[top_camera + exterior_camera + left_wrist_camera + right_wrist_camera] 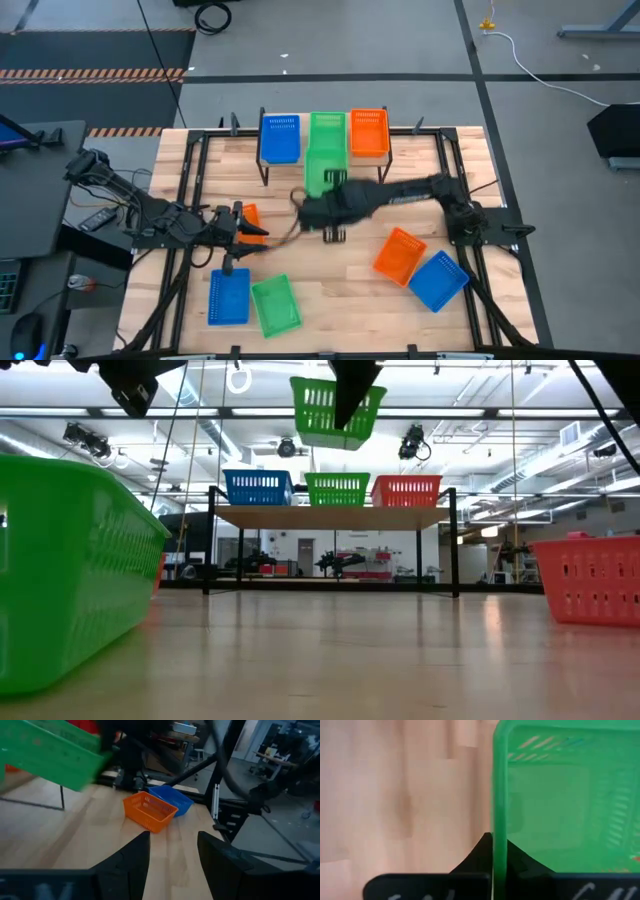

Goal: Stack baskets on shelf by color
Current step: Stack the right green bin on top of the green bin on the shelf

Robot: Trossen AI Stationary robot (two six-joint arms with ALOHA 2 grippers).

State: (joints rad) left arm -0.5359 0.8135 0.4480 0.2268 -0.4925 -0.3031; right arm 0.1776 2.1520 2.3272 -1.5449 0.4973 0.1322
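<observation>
**Green basket carried by its rim toward the shelf**

Pinched by the right gripper (492,851): one thin wall of a green perforated plastic basket (322,168), fingers shut on the rim. Hanging in the air in the low view, tilted, above and in front of the low wooden-topped shelf on black metal legs (335,517). Already standing on that shelf, side by side: a blue mesh basket (280,138), a second green mesh basket (337,489) in the middle, an orange mesh basket (368,132).

Judged light and thin-walled, somewhat springy, smooth enough to slip or swing in a single-edge pinch. Best held at the middle of a long rim, so the tray hangs level; a grip near a corner likely to leave it tipping. Nesting into the middle green one likely to call for squaring up first.

Waiting near the table's left edge: the left gripper (172,852), fingers parted and holding nothing, just beside another orange basket (250,218).

Loose on the wooden tabletop (340,285): a blue basket (229,297) and a green one (276,305) at the front left, an orange basket (400,255) touching a blue basket (438,280) at the front right.
</observation>
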